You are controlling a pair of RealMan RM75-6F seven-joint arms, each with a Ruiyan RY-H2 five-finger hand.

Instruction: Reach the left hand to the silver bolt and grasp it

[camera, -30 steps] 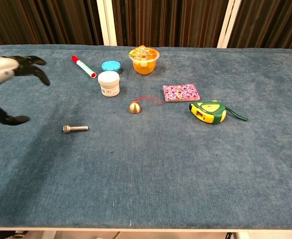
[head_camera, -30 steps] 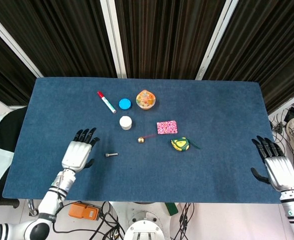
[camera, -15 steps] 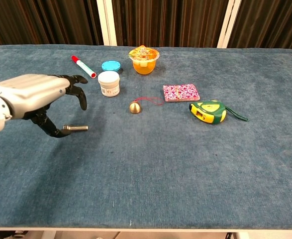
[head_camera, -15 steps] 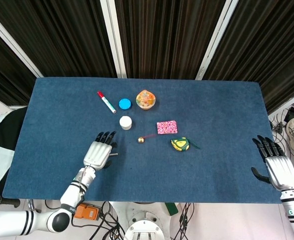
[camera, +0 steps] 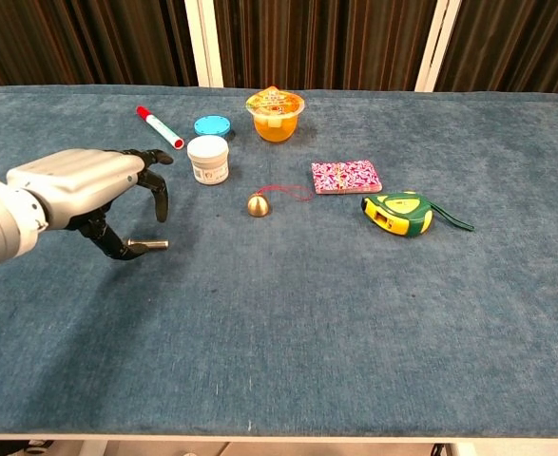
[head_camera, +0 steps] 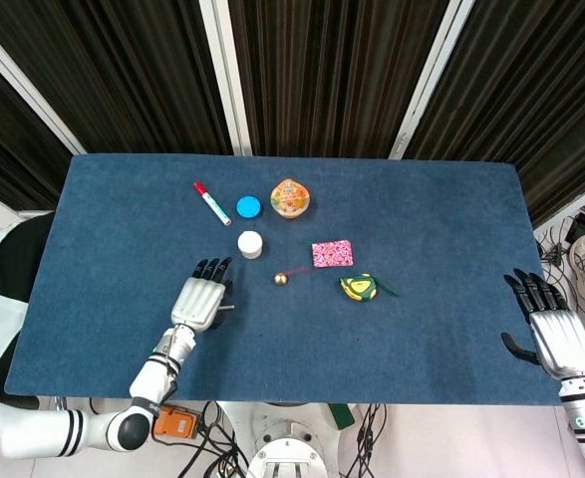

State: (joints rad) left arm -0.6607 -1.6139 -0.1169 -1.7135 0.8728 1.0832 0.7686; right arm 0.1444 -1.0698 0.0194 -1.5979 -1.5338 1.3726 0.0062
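Our left hand (camera: 88, 185) over silver bolt (camera: 150, 245) on tabletop (camera: 355, 313), fingers (camera: 161, 201) apart, nothing clamped. Bolt under fingertips, long axis left-right. Right hand (head_camera: 554, 337) well apart, idle, spread.

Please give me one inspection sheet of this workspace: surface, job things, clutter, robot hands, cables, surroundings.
Surface: blue cloth table, flat.
Job things: silver bolt lies flat at the front left; its left end is hidden behind the fingers.
Clutter: red-capped marker, blue lid, white jar, orange jelly cup, gold bell with red string, pink patterned pouch, yellow-green tape measure.
Robot hands: left robot hand is over the bolt, fingers curled down around its left end, grasp not yet closed; right robot hand is open at the table's right edge.
Cables: some under the table's front edge.
Surroundings: dark curtains behind.
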